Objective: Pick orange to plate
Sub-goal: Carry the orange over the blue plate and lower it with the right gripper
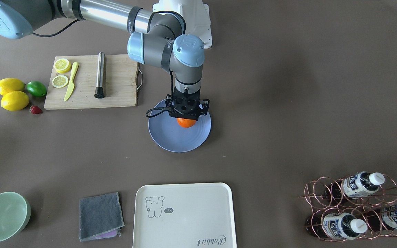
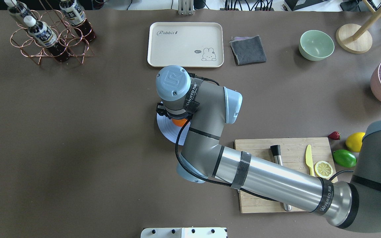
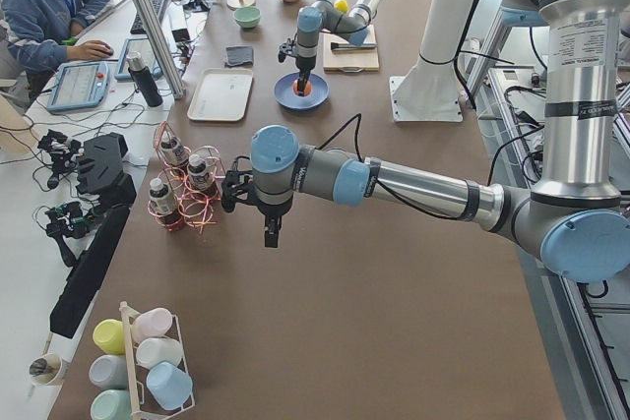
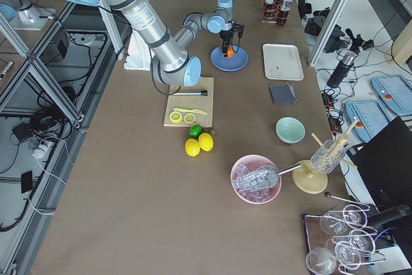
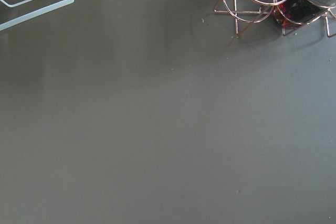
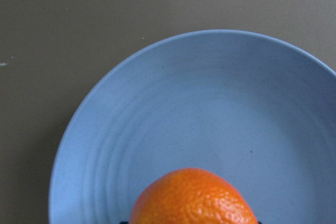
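The orange (image 1: 186, 123) shows just under my right gripper (image 1: 186, 119), over the middle of the pale blue plate (image 1: 171, 137). In the right wrist view the orange (image 6: 193, 198) fills the bottom centre, with the plate (image 6: 210, 103) spread beneath it. The wrist body hides the fingers, but the gripper looks shut on the fruit. My left gripper (image 3: 271, 235) hangs over bare table beside the bottle rack. It shows only in the left side view, so I cannot tell whether it is open or shut.
A wooden cutting board (image 1: 119, 93) with lemon slices, a yellow knife and a metal tool lies beside the plate. Two lemons (image 1: 10, 93), a lime (image 1: 36, 88) and a strawberry (image 1: 35, 110) lie beyond it. A cream tray (image 1: 184, 217), grey cloth (image 1: 100, 215), green bowl (image 1: 2, 217) and bottle rack (image 1: 357, 206) line the operators' edge.
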Controlling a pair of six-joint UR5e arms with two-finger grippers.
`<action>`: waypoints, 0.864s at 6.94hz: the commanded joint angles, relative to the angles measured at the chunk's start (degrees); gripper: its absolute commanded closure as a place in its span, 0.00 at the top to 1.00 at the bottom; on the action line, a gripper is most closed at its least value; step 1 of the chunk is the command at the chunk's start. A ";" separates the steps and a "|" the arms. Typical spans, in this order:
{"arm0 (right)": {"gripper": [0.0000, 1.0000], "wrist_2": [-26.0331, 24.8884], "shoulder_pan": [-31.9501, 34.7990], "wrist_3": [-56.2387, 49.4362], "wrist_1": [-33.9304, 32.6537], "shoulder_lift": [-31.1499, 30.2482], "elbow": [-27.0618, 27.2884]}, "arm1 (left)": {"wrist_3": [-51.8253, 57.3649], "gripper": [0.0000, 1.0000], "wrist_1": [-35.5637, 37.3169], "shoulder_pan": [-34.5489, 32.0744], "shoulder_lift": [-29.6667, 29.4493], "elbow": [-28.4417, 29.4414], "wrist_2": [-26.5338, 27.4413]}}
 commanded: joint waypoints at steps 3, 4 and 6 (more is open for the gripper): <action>0.19 -0.76 -0.08 -0.80 0.10 -0.80 -0.26 | 0.00 0.98 0.00 -0.07 0.07 -0.06 0.00; 0.99 -0.76 -0.08 -0.88 0.89 -0.97 -0.26 | 0.00 0.98 0.00 -0.07 0.16 0.03 0.09; 1.00 0.20 1.40 -1.06 1.77 -0.62 1.66 | 0.09 0.98 0.69 0.28 -0.19 0.90 0.18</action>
